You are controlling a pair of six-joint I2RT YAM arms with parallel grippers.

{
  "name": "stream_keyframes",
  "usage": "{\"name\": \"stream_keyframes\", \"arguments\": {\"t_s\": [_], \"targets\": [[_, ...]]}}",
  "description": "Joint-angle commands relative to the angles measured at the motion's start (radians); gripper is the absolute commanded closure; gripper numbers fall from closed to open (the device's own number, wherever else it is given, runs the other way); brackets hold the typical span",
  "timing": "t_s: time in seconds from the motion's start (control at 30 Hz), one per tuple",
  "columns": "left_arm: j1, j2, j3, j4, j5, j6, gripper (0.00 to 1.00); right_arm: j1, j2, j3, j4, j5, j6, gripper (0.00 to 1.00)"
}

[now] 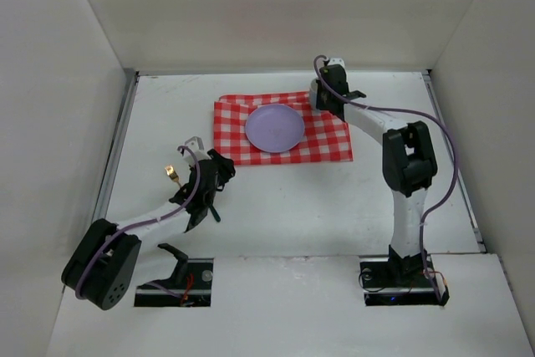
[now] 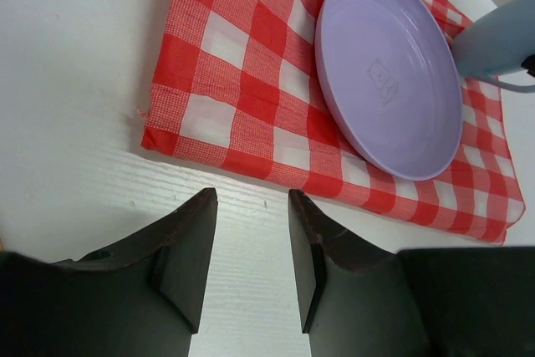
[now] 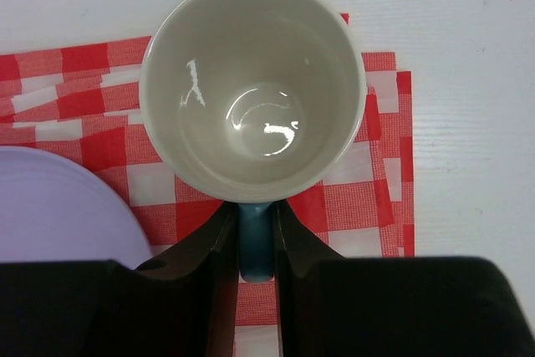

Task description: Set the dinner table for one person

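The white dinner table (image 1: 292,206) carries a red-and-white checked cloth (image 1: 322,144) with a lavender plate (image 1: 274,129) on it. My right gripper (image 3: 253,206) is shut on the blue handle of a mug (image 3: 251,89) with a cream inside. It holds the mug upright over the cloth's far right corner, beside the plate (image 3: 50,206). My left gripper (image 2: 251,198) is open and empty over bare table just short of the cloth's near edge (image 2: 217,135). The plate (image 2: 384,73) and the mug's blue side (image 2: 493,39) show beyond it.
A small gold-coloured item (image 1: 170,174) lies on the table just left of my left wrist (image 1: 209,180). Metal rails (image 1: 117,144) run along the table's sides, and white walls close in the left, right and far sides.
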Motion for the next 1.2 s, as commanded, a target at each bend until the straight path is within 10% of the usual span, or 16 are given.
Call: {"name": "stream_keyframes", "arguments": {"t_s": [0.0, 0.23, 0.57, 0.67, 0.83, 0.97, 1.17], "targets": [[-0.002, 0.001, 0.025, 0.045, -0.02, 0.014, 0.62, -0.004, 0.003, 0.053, 0.1, -0.005, 0.011, 0.82], [0.007, 0.0, 0.033, 0.035, -0.03, 0.024, 0.61, -0.004, -0.118, -0.026, 0.133, -0.002, 0.028, 0.42], [-0.016, -0.054, 0.126, -0.207, -0.135, 0.037, 0.61, 0.057, -0.507, -0.393, 0.259, 0.079, 0.06, 0.22], [-0.051, -0.074, 0.188, -0.358, -0.209, 0.026, 0.63, 0.086, -0.633, -0.561, 0.326, 0.087, 0.107, 0.33], [-0.094, -0.166, 0.232, -0.606, -0.298, 0.011, 0.76, 0.175, -0.744, -0.75, 0.371, 0.03, 0.196, 0.82], [-0.103, -0.239, 0.248, -0.833, -0.26, -0.029, 0.9, 0.263, -0.787, -0.847, 0.38, 0.028, 0.215, 0.84], [-0.131, -0.267, 0.229, -1.088, -0.215, -0.178, 0.82, 0.294, -0.888, -0.968, 0.422, 0.036, 0.235, 0.76]]}}
